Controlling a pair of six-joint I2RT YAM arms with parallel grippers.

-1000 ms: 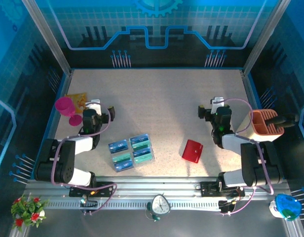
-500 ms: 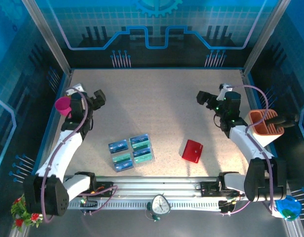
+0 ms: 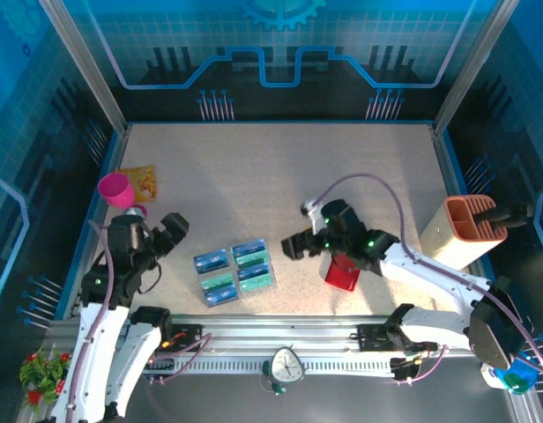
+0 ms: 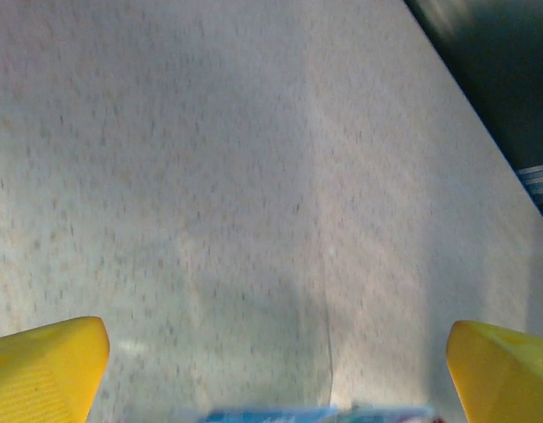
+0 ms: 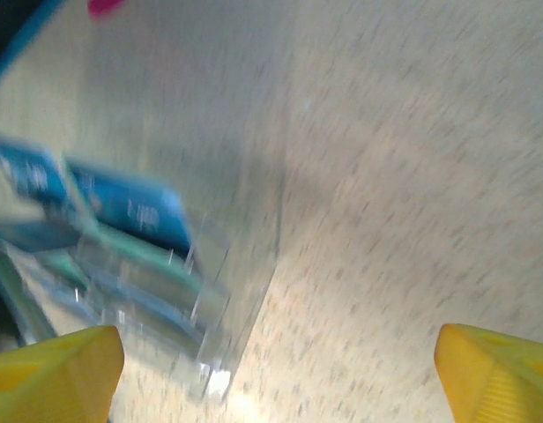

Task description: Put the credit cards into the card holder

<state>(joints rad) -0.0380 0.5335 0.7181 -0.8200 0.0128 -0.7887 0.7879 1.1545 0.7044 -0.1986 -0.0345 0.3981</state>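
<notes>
The credit cards point(image 3: 234, 271), blue and teal-green, lie side by side near the table's front centre, under clear plastic point(image 5: 201, 352). Their blue and teal faces point(image 5: 122, 211) show blurred at the left of the right wrist view, and a blue edge point(image 4: 316, 412) shows at the bottom of the left wrist view. The red card holder point(image 3: 344, 275) lies flat to their right, partly under my right arm. My right gripper point(image 3: 298, 245) point(image 5: 276, 374) hangs open just right of the cards. My left gripper point(image 3: 170, 231) point(image 4: 276, 379) is open, left of the cards. Neither holds anything.
A pink cup point(image 3: 117, 189) and a yellow-orange packet point(image 3: 141, 181) sit at the back left. An orange-brown slotted organizer point(image 3: 465, 227) stands at the right edge. A small clock point(image 3: 286, 366) and red flowers point(image 3: 47, 374) sit on the front rail.
Both arms swung toward the front. My right gripper came from the far right to beside the cards; my left gripper came from the back left toward the front.
</notes>
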